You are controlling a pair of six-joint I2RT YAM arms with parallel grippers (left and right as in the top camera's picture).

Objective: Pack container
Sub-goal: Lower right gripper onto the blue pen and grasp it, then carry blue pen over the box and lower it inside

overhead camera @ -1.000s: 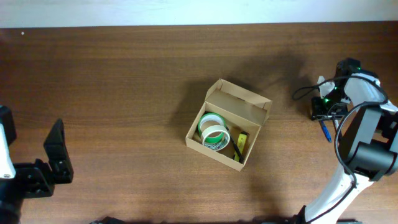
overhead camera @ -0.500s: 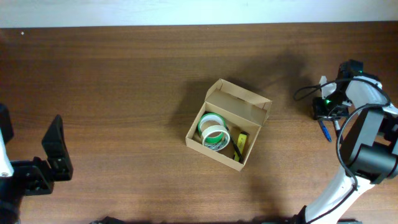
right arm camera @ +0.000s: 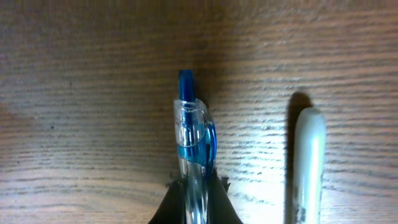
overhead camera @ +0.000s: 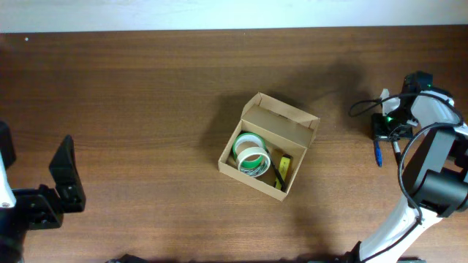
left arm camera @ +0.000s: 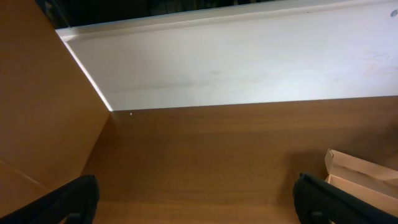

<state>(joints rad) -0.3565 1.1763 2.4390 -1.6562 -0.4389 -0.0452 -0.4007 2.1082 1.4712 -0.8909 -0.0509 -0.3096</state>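
The container [overhead camera: 284, 118] sits open at table centre with tape rolls [overhead camera: 250, 155] inside. At its 3 o'clock, well apart, the right gripper [overhead camera: 385, 131] pinches a blue pen [right arm camera: 193, 143]. At 8 o'clock, the left gripper [left arm camera: 199, 205] gapes wide

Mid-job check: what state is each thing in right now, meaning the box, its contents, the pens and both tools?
container: open, flap lid up, partly filled.
tape rolls: lying flat inside the container, overlapping.
blue pen: clamped in the right tool, outside the container.
white pen: lying loose beside the blue pen.
left tool: open, empty.
right tool: shut on the blue pen.
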